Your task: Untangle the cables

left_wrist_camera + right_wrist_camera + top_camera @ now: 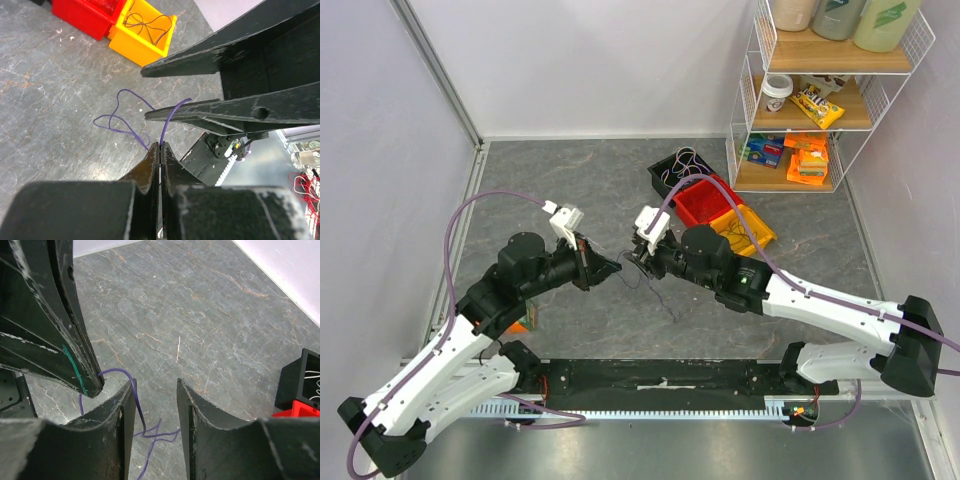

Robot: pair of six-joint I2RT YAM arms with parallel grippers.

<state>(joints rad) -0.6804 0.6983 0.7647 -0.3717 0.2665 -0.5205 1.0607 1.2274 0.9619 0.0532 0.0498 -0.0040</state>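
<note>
A thin dark purple cable hangs between my two grippers over the grey table. My left gripper is shut on one end of it, pinched at the fingertips in the left wrist view. From there the cable arcs up past my right gripper and loops down onto the floor. My right gripper is open. The cable runs down between its jaws along the inner face of the left finger. The left gripper's tip is right beside it. No white or red cables lie loose on the table.
A black bin, a red bin and a yellow bin stand behind the right arm; the yellow bin holds dark wire. A wire shelf rack stands at the back right. Walls close the left and back.
</note>
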